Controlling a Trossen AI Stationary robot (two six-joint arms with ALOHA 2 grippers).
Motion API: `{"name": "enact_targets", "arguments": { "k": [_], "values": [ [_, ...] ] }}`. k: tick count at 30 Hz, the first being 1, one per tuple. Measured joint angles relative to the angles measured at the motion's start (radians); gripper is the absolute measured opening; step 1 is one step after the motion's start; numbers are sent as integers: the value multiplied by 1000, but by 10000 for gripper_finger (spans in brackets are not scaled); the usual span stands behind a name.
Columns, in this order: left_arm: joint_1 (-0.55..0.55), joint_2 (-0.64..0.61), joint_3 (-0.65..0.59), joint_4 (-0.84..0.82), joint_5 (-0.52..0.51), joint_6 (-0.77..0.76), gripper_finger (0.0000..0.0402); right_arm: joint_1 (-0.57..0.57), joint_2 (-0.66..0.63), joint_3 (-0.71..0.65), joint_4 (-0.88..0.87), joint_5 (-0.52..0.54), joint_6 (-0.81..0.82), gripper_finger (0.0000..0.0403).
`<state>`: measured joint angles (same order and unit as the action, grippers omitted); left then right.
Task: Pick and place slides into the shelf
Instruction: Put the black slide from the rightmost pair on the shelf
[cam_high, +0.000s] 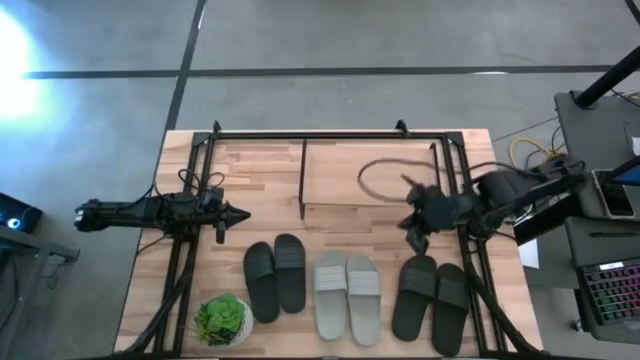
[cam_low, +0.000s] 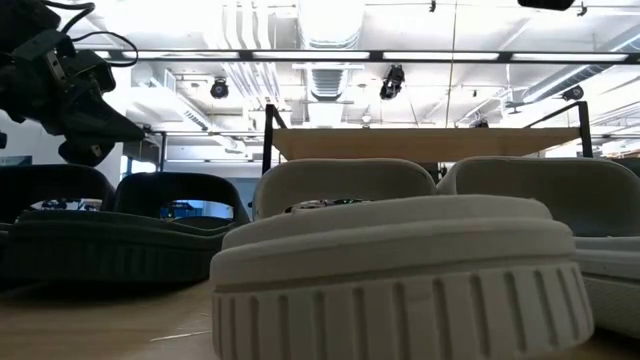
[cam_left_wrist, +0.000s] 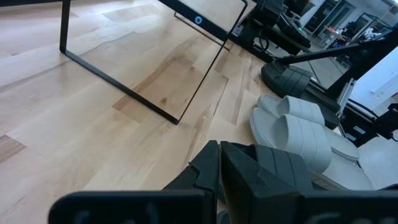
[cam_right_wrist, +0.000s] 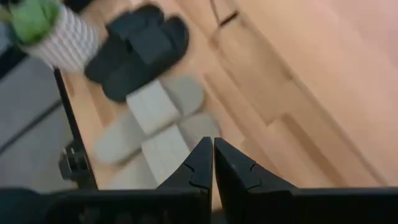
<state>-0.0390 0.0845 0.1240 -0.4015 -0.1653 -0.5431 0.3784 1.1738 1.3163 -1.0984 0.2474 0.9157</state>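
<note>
Three pairs of slides lie soles down in a row near the table's near edge: a dark pair (cam_high: 275, 281), a light grey pair (cam_high: 347, 296) and another dark pair (cam_high: 431, 297). The shelf (cam_high: 368, 176), a thin black frame with a light wooden top board, stands on its legs at the far middle. My left gripper (cam_high: 236, 213) is shut and hovers left of the shelf, far of the left dark pair; its wrist view shows the shut fingers (cam_left_wrist: 219, 163). My right gripper (cam_high: 414, 228) is shut (cam_right_wrist: 213, 158) and hovers over the table between the shelf and the right dark pair.
A green potted plant (cam_high: 222, 320) stands at the near left corner. Black frame rails (cam_high: 183, 270) run along both table sides. A looped cable (cam_high: 383, 178) shows over the shelf top. Bare wood lies between the shelf and the slides. In the low view a light grey slide (cam_low: 400, 280) fills the foreground.
</note>
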Motion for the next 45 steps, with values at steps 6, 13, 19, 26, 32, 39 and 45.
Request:
{"name": "enact_targets", "arguments": {
  "k": [6,13,19,26,32,39,45],
  "values": [
    [0,0,0,0,0,0,0,127,119,17,-82,-14,143,9],
    [0,0,0,0,0,0,0,297,290,56,-223,-91,372,9],
    [0,0,0,0,0,0,0,422,442,83,-287,-179,542,9],
    [0,0,0,0,0,0,0,520,615,133,-283,-180,679,9],
    [0,0,0,0,0,0,0,547,730,135,-193,-335,682,9],
    [0,0,0,0,0,0,0,546,764,135,-222,-316,818,35],
    [0,0,0,0,0,0,0,551,725,136,-256,-229,873,132]
  ]
}}
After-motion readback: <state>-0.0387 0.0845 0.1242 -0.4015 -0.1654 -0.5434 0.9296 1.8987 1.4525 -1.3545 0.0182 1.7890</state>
